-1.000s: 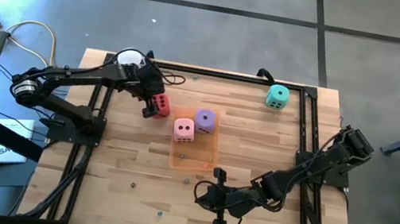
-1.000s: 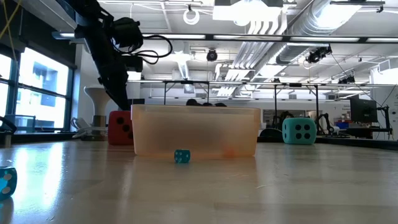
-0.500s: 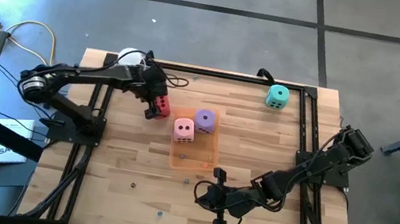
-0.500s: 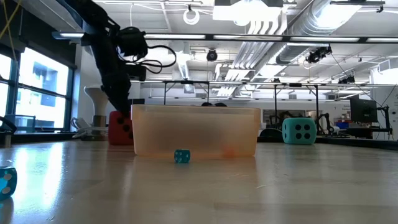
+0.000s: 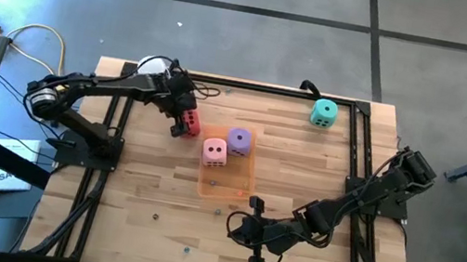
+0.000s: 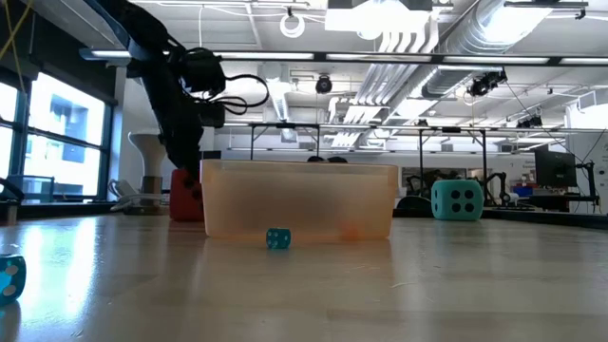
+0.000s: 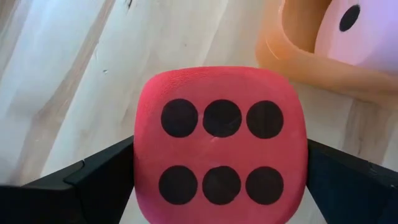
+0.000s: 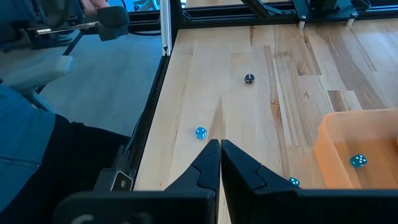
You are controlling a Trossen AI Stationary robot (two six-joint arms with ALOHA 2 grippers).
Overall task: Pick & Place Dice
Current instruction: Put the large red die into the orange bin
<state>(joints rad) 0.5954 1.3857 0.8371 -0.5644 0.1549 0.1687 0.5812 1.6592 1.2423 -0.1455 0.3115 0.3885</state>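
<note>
- The wooden table fills the middle of the room, with a dark frame along its edges and both arms reaching in over it.
- The left arm stretches from the table's left side toward the centre; the left gripper is open over the red die — in the wrist view one dark finger shows on each side of the cube, and its six-pip face looks at the camera.
- The red die sits just beside the left rim of the orange tray, close but outside it.
- The right arm lies folded along the table's right side, and the right gripper hovers well above the table near the front edge, fingers pressed together with nothing between them.
- The pink die and the purple die sit side by side in the far end of the tray, touching or nearly so.
- The teal die stands alone near the far right corner — well apart from the rest.
- A few tiny blue dice lie scattered on the wood, one inside the tray.
</note>
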